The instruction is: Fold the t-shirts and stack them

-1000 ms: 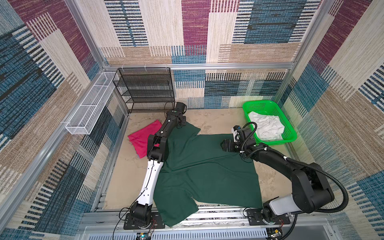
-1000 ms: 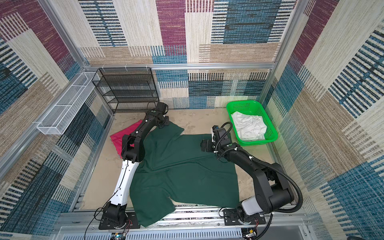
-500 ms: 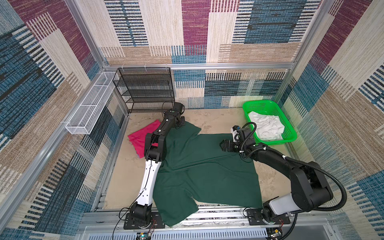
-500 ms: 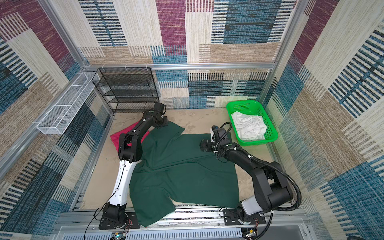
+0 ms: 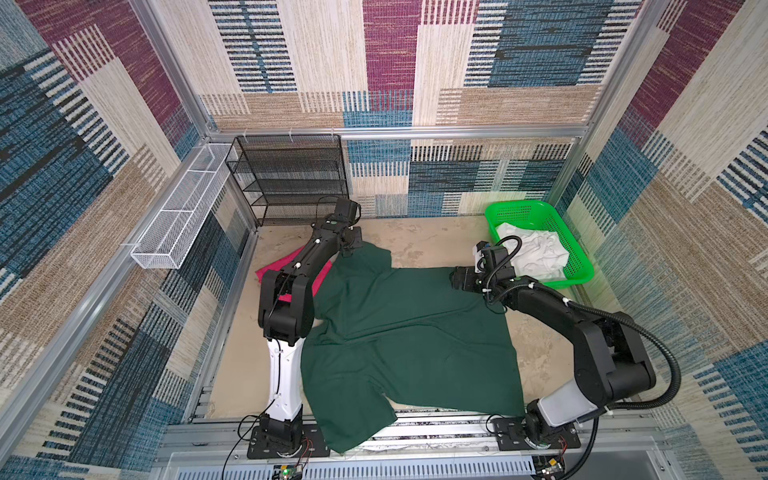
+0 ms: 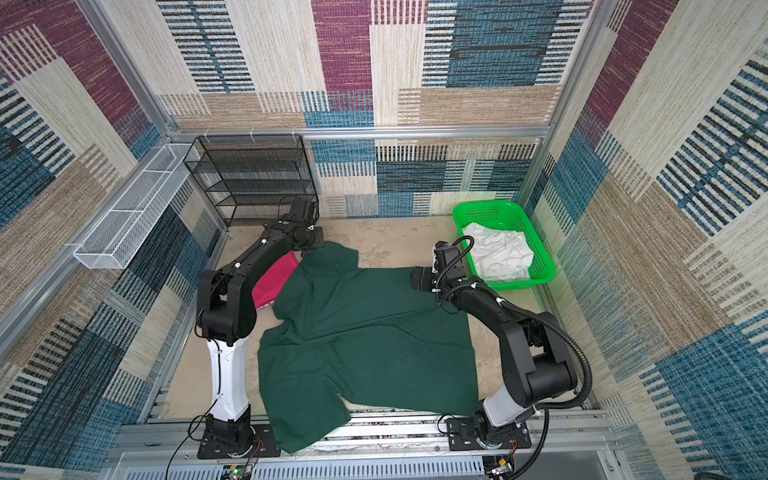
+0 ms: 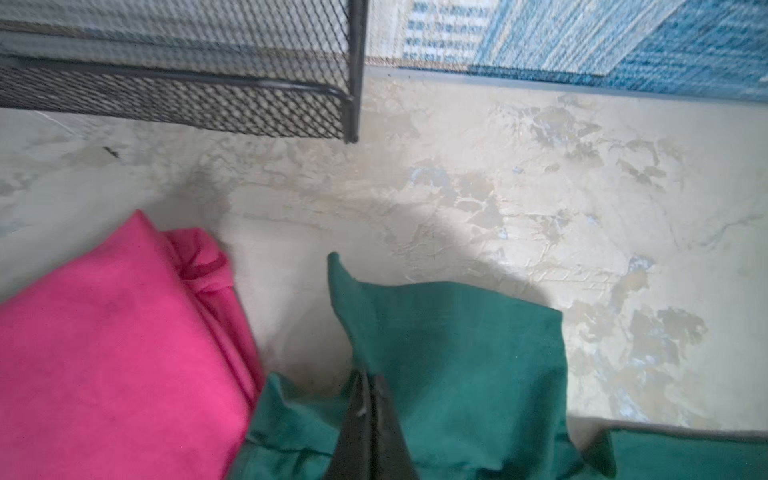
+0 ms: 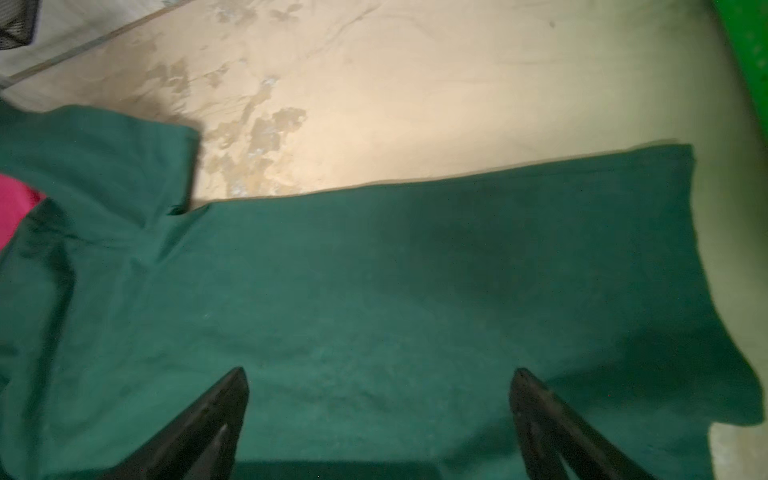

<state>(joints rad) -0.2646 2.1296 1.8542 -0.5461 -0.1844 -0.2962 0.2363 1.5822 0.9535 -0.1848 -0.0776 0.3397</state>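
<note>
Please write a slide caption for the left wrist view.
Left gripper shut on dark green t-shirt beside pink t-shirt.

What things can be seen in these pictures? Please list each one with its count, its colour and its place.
dark green t-shirt: one, dark green, spread over the middle of the table
pink t-shirt: one, magenta-pink, far left of the table, beside the green sleeve
basket: one, bright green, far right corner
white cloth: one heap, white, inside the basket
mesh rack: one, black, against the back wall, left side
wire tray: one, white, fixed on the left wall
table: one, beige
left gripper: one, black, shut on the far sleeve of the dark green t-shirt
right gripper: one, black, open, over the shirt's far right corner
</note>
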